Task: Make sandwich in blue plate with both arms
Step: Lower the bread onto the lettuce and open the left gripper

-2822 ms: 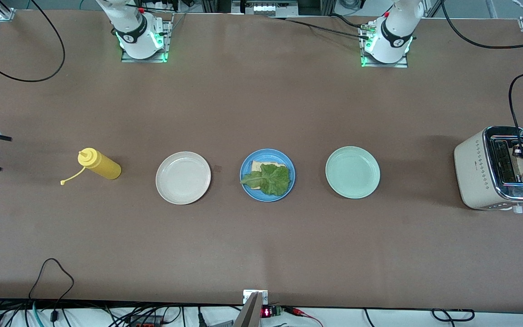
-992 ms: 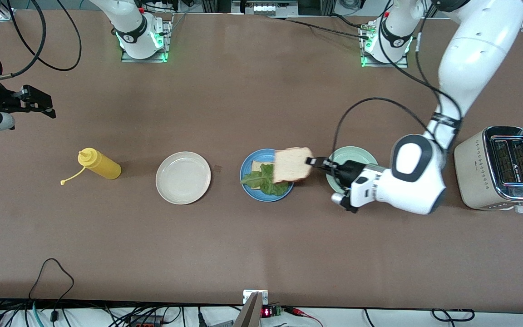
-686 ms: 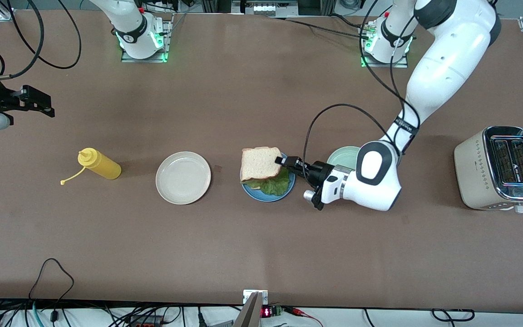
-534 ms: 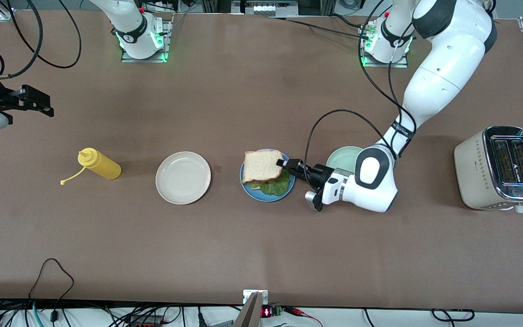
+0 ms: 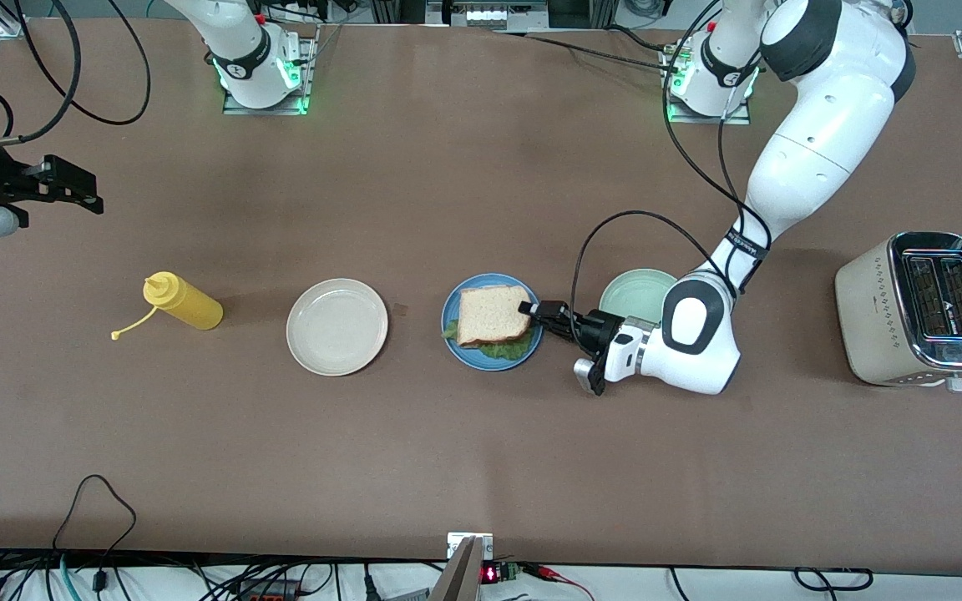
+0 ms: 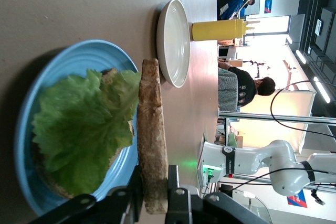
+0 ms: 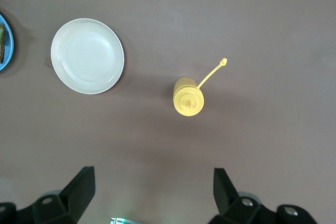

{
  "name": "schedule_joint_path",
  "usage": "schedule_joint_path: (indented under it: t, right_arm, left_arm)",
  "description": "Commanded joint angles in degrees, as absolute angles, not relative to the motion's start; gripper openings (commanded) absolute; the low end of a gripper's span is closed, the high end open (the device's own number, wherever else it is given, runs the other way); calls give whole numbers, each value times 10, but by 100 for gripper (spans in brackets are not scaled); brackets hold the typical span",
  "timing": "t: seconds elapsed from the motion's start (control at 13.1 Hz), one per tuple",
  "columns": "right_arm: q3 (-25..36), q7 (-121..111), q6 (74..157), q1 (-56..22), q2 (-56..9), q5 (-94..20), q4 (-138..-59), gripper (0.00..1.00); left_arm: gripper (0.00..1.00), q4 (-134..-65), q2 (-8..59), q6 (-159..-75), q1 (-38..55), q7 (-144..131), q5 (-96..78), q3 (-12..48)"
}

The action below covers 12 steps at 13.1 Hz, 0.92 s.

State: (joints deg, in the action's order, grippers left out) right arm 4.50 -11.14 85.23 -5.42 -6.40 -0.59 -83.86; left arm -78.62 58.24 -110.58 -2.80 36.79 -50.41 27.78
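the left arm (image 5: 815, 159) reaches down from its base to the blue plate (image 5: 453, 342), with the left gripper (image 5: 529, 308) at the plate's rim on the side toward the left arm's end of the table. its fingers (image 6: 176, 195) bracket the edge of the top bread slice (image 5: 493, 315), but whether they clamp it or have parted cannot be told. the slice is still in the air, tilted above the lettuce (image 5: 504, 351) on the plate. the toaster (image 5: 915, 309) stands well apart from that gripper, the mint-green plate (image 5: 635, 292) just beside its wrist. the right gripper (image 5: 72, 185) waits in the air near the right arm's end, jaws wide apart, with the cream plate (image 7: 87, 55) and yellow bottle (image 7: 188, 98) below it.
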Motion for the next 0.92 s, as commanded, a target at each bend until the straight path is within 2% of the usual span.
schedule_joint_path:
  t: [0.0,0.15,0.46,0.84]
  right_arm:
    - [40,-103,865,-62,-56,-15,-853,100]
    - [40,-102,868,-63,-56,-14,-853,100]
    - [40,-104,868,-63,-55,-12,-853,100]
    - [43,-103,881,-60,-54,-12,-853,100]
  left_arm:
    - [100,-773,564,-1104,-32,382,-449,271]
    - [100,-775,538,-1084,-37,359,-391,271]
    - [100,-772,484,-976,-61,259,-249,266]
    - [100,-770,377,-862,-75,215,-29,266]
